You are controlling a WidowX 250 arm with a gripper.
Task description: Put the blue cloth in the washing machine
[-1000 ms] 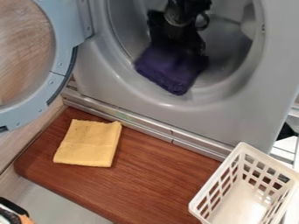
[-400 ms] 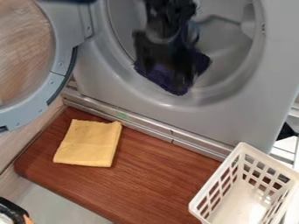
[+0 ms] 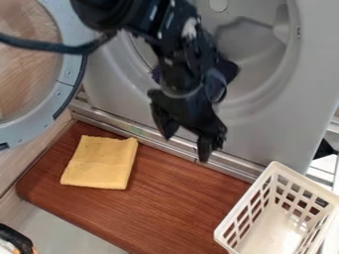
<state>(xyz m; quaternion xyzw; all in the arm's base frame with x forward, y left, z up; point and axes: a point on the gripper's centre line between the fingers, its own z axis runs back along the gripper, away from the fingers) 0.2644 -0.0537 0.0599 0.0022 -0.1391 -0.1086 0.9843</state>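
Gripper (image 3: 185, 146) open, its two fingers spread, points down, nothing between them. It hangs out in front of the machine's foot strip (image 3: 119, 123), near the back edge of the wooden board (image 3: 165, 198).

Blue cloth (image 3: 229, 70): up and inward from the gripper, behind the arm (image 3: 173, 77), bunched at the lower lip of the drum opening (image 3: 255, 101). Looks dark, nearly purple. Arm hides its middle; parts show to either side. Long axis: cannot tell. Not touching the fingertips. Only one arm, so no question of which is nearer.

Washing machine (image 3: 271, 139) door (image 3: 61, 88) stands wide open at the left.

Farther out: yellow cloth (image 3: 99, 162) flat by the board's left end; white basket (image 3: 245, 199) at its right end, well apart from the yellow one.

Count: one gripper, one blue cloth, one yellow cloth, one basket, one machine, one board.

My reading: the placing is as good as done. Next, draw the arm clear, or go back up and in for a nudge deeper if the cloth overhangs the lip. Risk: the arm, so close in front, snagging it and pulling it out.
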